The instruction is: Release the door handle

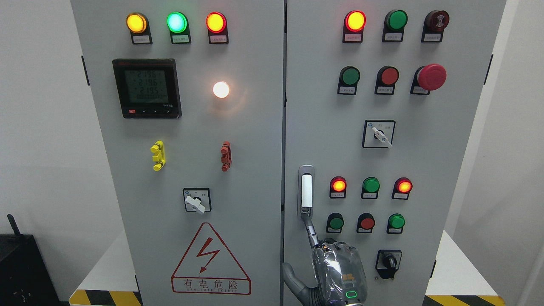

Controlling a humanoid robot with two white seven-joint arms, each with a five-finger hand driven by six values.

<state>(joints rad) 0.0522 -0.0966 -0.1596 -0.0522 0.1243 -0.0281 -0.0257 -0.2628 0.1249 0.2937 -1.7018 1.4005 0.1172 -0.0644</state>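
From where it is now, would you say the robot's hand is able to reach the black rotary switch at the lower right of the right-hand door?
Probably yes: the hand is just left of the black rotary switch, with only bare door panel between them, though one finger points at the door handle.

The meter display [147, 86] is showing three rows reading roughly 219, while the red-bordered warning triangle [210, 259] is carrying a lightning bolt above "有电危险"; button labels are staying illegible.

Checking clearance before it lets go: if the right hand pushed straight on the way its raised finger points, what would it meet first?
The right hand points one of its fingers up at the door handle. It would meet the handle's lower end first; the tip looks already at it, though depth is unclear.
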